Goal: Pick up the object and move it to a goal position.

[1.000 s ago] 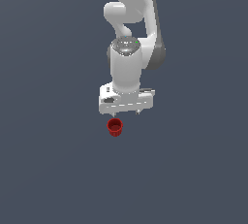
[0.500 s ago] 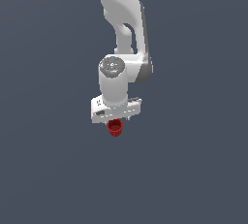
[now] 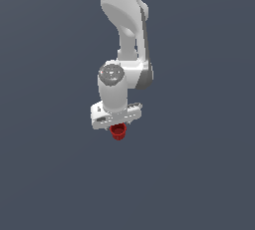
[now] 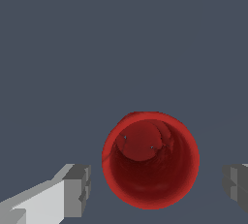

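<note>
wrist view — red cup (image 4: 150, 162) between spread fingers (image 4: 77, 190), untouched.

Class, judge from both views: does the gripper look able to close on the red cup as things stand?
Probably yes. The red cup sits upright between the open gripper's fingers, with gaps on both sides and nothing else nearby.
</note>
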